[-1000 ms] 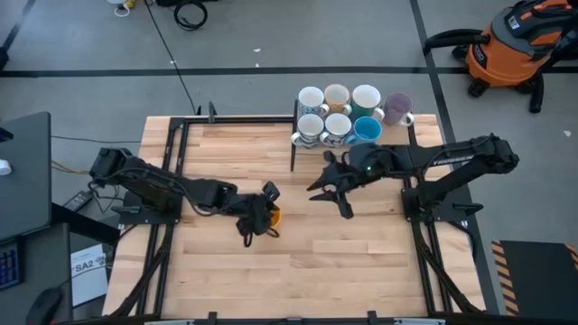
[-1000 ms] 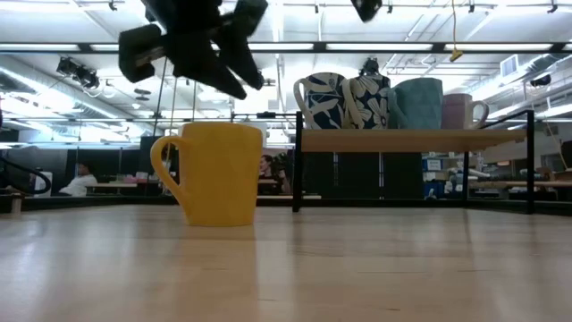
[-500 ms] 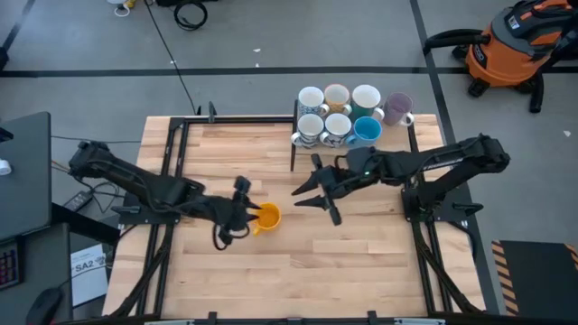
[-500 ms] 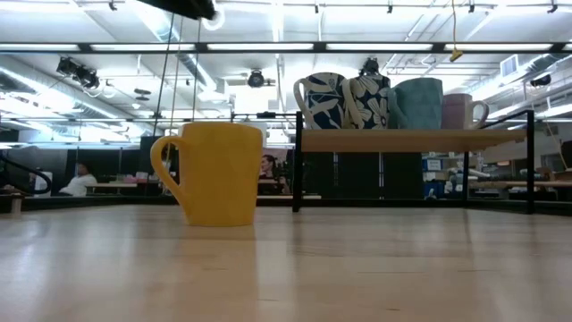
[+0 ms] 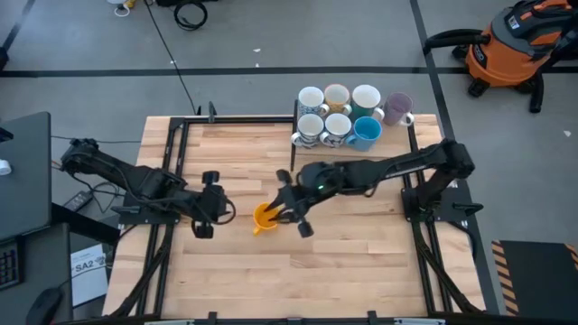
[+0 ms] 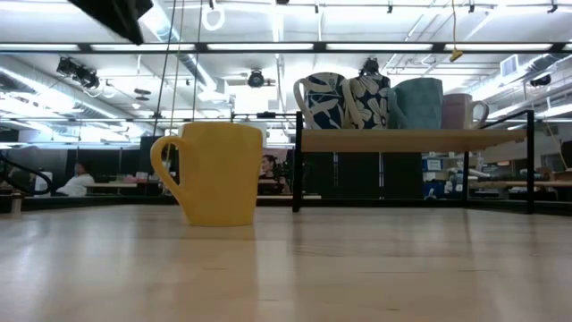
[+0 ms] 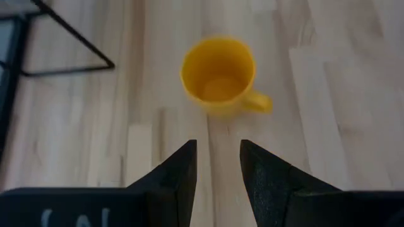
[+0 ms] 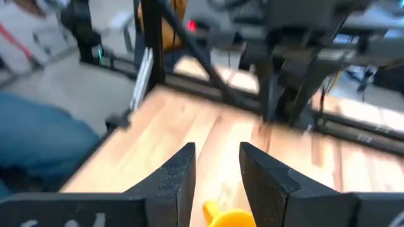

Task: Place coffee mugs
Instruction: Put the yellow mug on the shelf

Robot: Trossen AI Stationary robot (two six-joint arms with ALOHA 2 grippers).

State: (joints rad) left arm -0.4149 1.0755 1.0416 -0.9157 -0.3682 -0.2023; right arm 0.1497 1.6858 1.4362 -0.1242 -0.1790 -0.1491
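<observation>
Our yellow mug [image 5: 264, 217] stands upright near the middle of the table [image 5: 361, 262], because it needs to join the other mugs [image 5: 339, 117] on the rack [image 5: 293, 149] at the far edge. Our right gripper [image 5: 291, 213] is still well above it, jaws apart, holding nothing. Our left gripper [image 5: 206, 203] waits nearby, empty, jaws apart.

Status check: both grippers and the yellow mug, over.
Left gripper empty, jaws apart, off the yellow mug. Right gripper high above the mug, jaws apart. Mug upright on table. Nothing blocking.
</observation>
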